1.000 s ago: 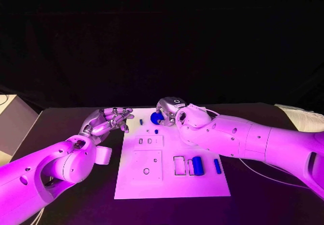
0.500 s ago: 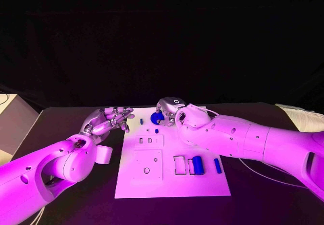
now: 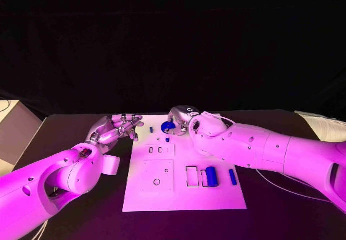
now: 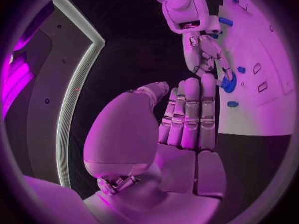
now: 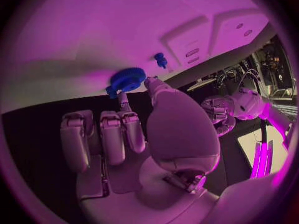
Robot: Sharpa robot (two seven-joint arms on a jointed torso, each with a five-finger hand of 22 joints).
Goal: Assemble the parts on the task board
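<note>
Blue toothed gear (image 3: 167,126) sits at the far edge of the task board (image 3: 184,197), pinched between thumb and a fingertip of the right hand (image 3: 189,120). Compared with one second ago, gear and hand are almost unmoved; the placement appears to be in its fine-seating stage, not finished. The left hand (image 3: 115,128) hovers beside the board's far left corner, fingers straight and close together, holding nothing. The board is a rigid white plate with rectangular recesses and round holes. A blue cylinder (image 3: 211,176) and a slim blue bar (image 3: 232,177) lie near its right edge.
</note>
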